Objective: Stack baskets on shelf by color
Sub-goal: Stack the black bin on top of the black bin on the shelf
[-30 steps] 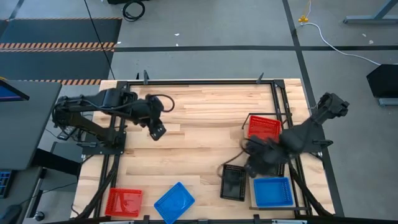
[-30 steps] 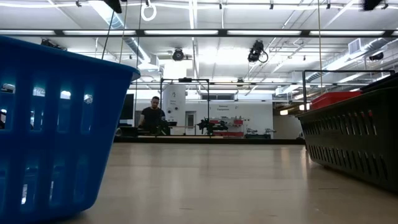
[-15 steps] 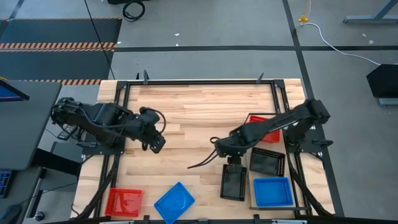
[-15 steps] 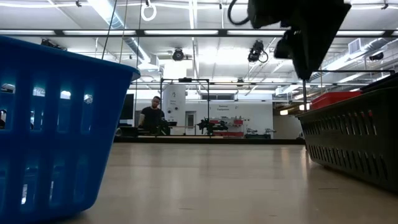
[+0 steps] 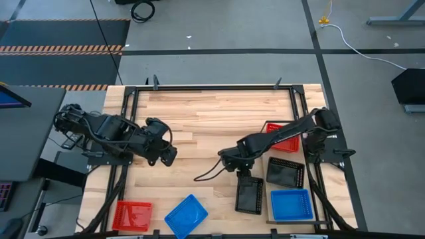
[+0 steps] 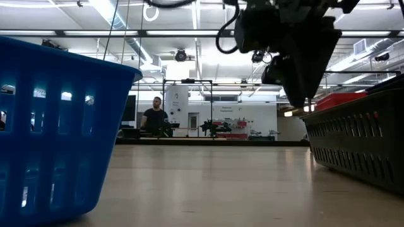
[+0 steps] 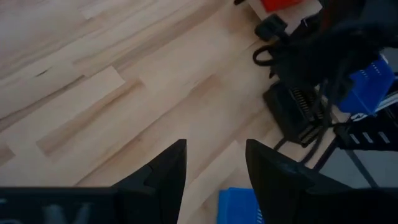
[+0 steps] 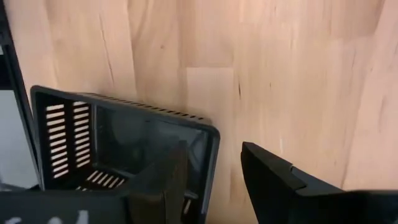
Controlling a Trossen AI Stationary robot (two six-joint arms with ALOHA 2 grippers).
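In the high view my right gripper [image 5: 234,163] hangs open over the middle of the table, just beyond the far end of a black basket [image 5: 250,194] that rests flat on the tabletop. In the right wrist view the open fingers [image 8: 214,180] stand over that black basket's far rim corner [image 8: 208,134] without touching it. On the shelf [image 5: 308,189] at the table's right sit a red basket [image 5: 282,135], a black basket [image 5: 285,172] and a blue basket [image 5: 291,204]. My left gripper [image 5: 169,158] waits open at the table's left, seen also in its wrist view [image 7: 217,174].
A red basket [image 5: 131,215] and a blue basket [image 5: 186,216] lie at the near left edge. The blue basket [image 6: 57,126] fills the low view's left and the black basket [image 6: 360,139] its right. A black frame runs along the table's edges. A person stands far back in the room.
My right gripper has swung away from the shelf toward the table's left and now hangs by the far end of the black basket on the table. A black basket shows on the shelf where the gripper was. My left gripper has moved toward the near edge.
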